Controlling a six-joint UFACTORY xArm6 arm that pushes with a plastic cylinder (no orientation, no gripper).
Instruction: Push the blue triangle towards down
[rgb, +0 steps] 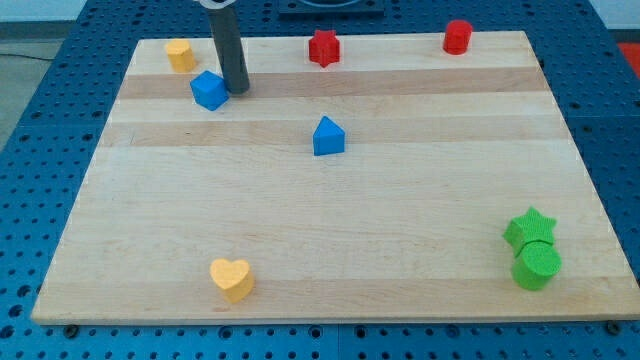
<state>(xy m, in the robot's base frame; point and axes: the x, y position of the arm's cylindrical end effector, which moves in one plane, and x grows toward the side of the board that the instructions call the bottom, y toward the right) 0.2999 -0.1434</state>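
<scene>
- My tip (239, 90), a bare rod with no gripper to open or close, sits just right of the blue cube block (209, 90).
- The blue triangle block (328, 137) lies well apart at mid-board; I judge I must get above it to push down.

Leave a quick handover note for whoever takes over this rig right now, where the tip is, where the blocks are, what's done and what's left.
My tip rests on the board at the view's upper left, right beside the blue cube, on its right.
The blue triangle sits near the board's centre, apart from the tip, to its lower right.
Done: nothing that shows; the tip is not at the triangle.
Left: bring the tip above the triangle, then push it toward the view's bottom. The yellow heart and the green pair lie off to either side.
</scene>
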